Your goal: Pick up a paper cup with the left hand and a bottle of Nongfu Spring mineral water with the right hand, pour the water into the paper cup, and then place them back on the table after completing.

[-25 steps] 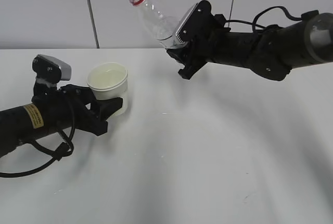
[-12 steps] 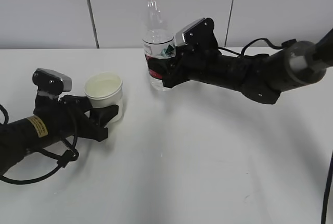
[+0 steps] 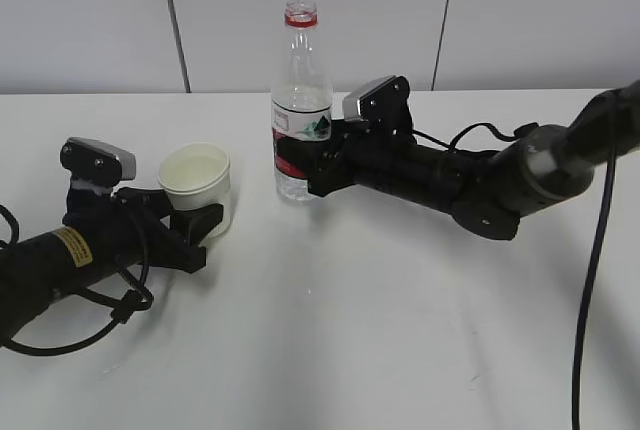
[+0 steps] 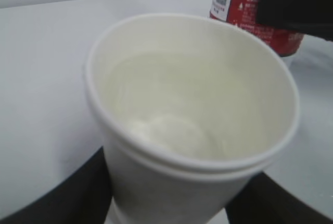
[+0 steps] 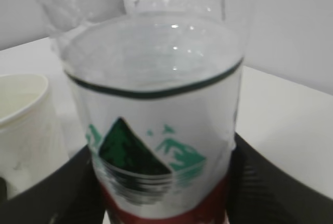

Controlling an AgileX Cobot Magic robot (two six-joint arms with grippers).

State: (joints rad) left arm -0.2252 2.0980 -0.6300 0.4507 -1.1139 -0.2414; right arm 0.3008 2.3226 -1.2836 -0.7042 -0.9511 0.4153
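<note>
- Bottle (image 3: 300, 115) is held upright just above the white counter (image 3: 380, 320), uncapped, my right pincer (image 3: 318, 168) pinching its labelled lower body.
- Paper cup (image 3: 197, 186) is held tilted just left of the bottle, apart from it, my left pincer (image 3: 205, 220) pressed around its lower wall.
- Water (image 4: 171, 104) lies clear inside the cup.
- I see both pincers low at the counter.
</note>
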